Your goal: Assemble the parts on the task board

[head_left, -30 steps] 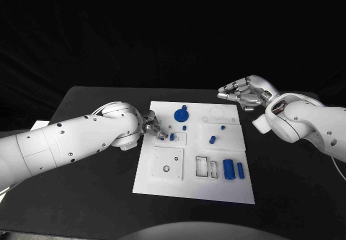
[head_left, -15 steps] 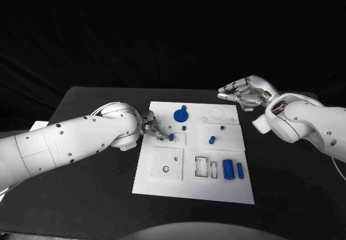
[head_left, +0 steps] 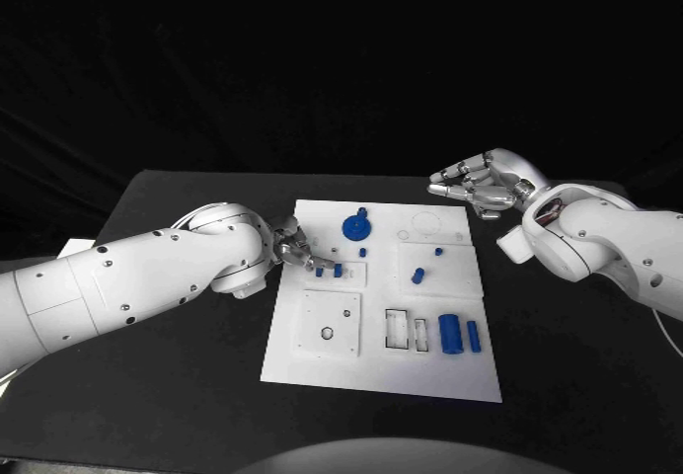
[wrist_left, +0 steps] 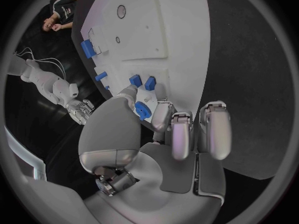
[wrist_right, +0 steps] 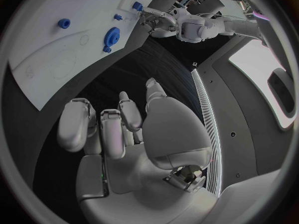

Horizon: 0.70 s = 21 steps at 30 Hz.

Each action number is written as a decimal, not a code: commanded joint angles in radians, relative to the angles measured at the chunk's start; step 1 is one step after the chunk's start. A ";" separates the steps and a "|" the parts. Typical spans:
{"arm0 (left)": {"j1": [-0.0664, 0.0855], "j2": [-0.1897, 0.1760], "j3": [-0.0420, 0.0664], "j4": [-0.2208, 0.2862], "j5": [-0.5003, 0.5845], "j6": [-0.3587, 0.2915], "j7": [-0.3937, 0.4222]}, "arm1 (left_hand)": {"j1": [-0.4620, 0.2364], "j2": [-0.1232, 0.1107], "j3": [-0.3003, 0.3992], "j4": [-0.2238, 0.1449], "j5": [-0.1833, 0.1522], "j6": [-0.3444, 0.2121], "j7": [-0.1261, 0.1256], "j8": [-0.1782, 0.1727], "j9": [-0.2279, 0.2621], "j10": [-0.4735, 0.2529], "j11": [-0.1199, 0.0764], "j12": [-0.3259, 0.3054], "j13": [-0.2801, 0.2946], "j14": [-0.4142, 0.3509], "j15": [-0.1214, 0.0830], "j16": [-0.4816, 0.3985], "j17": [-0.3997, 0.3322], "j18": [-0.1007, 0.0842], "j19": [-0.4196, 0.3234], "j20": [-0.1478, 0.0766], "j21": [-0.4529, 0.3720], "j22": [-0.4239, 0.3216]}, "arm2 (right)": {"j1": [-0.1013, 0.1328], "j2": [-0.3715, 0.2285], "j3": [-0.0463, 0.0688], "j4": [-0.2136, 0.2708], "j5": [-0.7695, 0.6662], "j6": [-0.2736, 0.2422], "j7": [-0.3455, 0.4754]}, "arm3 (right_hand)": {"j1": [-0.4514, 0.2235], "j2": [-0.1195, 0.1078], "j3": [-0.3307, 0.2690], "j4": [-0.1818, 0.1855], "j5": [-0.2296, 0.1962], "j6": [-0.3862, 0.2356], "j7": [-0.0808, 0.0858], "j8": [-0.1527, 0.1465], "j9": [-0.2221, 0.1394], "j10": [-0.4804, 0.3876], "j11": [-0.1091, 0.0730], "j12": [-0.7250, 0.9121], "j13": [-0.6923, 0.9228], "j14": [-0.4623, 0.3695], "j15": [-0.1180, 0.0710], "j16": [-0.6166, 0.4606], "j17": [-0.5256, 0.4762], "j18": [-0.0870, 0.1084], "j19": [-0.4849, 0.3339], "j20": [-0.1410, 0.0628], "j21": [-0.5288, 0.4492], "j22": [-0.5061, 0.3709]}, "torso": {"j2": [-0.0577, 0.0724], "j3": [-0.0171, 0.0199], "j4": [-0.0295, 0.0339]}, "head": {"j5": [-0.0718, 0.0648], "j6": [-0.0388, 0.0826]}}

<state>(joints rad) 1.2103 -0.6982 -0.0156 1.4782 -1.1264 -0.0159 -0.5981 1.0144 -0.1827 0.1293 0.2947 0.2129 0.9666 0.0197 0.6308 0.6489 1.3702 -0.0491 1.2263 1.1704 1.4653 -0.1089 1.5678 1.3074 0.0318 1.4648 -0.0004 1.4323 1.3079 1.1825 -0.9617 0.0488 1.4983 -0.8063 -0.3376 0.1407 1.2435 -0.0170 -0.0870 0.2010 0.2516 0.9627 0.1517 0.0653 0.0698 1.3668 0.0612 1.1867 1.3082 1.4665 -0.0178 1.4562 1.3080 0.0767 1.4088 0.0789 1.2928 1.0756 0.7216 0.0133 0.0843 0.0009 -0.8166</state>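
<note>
Left hand [head_left: 295, 247] hovers empty over a small blue part [wrist_left: 144, 108] at the board's [head_left: 373, 375] left edge; it looks light, rigid and slick, best gripped by its sides; right hand [head_left: 484, 183] hovers curled, empty.

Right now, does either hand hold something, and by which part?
Left hand holds nothing. Right hand holds nothing.

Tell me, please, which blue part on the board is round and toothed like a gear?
The blue gear near the task board's far edge; the other blue parts are small pegs or plain cylinders.
</note>
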 commanded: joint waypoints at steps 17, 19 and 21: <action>0.008 0.011 0.013 -0.031 0.197 -0.205 0.550 | 0.344 0.064 0.103 -0.063 -0.042 -0.247 0.144 -0.140 -0.214 -0.544 0.147 -0.594 -0.611 -0.308 0.130 -0.731 -0.545 0.154 -0.298 0.126 -0.927 -0.742 | -0.005 0.004 0.000 -0.007 -0.001 0.008 0.010 | -0.007 0.007 -0.009 0.000 0.002 -0.001 -0.002 0.005 0.001 -0.009 0.001 -0.003 0.006 0.065 -0.001 -0.008 0.099 0.018 -0.005 0.001 -0.008 -0.002 | -0.001 -0.0003 0.0010 | -0.007 0.012; 0.009 0.035 0.011 -0.055 0.118 -0.204 0.571 | 0.401 0.058 0.141 -0.079 -0.056 -0.219 0.139 -0.174 -0.260 -0.526 0.138 -0.637 -0.670 -0.294 0.122 -0.725 -0.553 0.149 -0.271 0.117 -0.934 -0.754 | -0.006 0.006 0.000 -0.008 -0.001 0.009 0.010 | -0.007 0.007 -0.009 0.000 0.002 -0.001 -0.002 0.005 0.001 -0.009 0.001 -0.003 0.006 0.065 -0.001 -0.008 0.099 0.018 -0.005 0.001 -0.008 -0.002 | -0.001 -0.0003 0.0002 | -0.009 0.015; 0.009 0.060 0.007 -0.080 0.043 -0.202 0.584 | 0.434 0.023 0.163 -0.090 -0.064 -0.180 0.136 -0.217 -0.315 -0.502 0.139 -0.687 -0.740 -0.251 0.114 -0.675 -0.526 0.151 -0.232 0.107 -0.930 -0.760 | -0.006 0.008 0.000 -0.009 0.000 0.010 0.010 | -0.007 0.007 -0.009 0.000 0.002 -0.001 -0.002 0.005 0.001 -0.009 0.001 -0.003 0.006 0.065 -0.001 -0.008 0.099 0.018 -0.005 0.001 -0.008 -0.002 | 0.000 -0.0008 -0.0010 | -0.013 0.021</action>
<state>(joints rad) 1.2188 -0.6476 -0.0080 1.4102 -0.9423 -0.1997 -0.1197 1.4378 -0.1513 0.2853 0.2065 0.1526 0.7758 0.1550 0.4265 0.3497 0.8606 0.0894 0.5545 0.4512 1.2011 0.0073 0.8774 0.7723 0.1716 1.2210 0.1093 0.4995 0.5496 1.1772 -0.9563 0.0485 1.4901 -0.8059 -0.3377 0.1414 1.2396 -0.0130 -0.0896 0.1986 0.2516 0.9627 0.1517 0.0653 0.0698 1.3668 0.0612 1.1867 1.3081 1.4665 -0.0178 1.4521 1.3077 0.0768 1.4088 0.0789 1.2891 1.0745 0.7208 0.0128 0.0849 -0.0092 -0.8007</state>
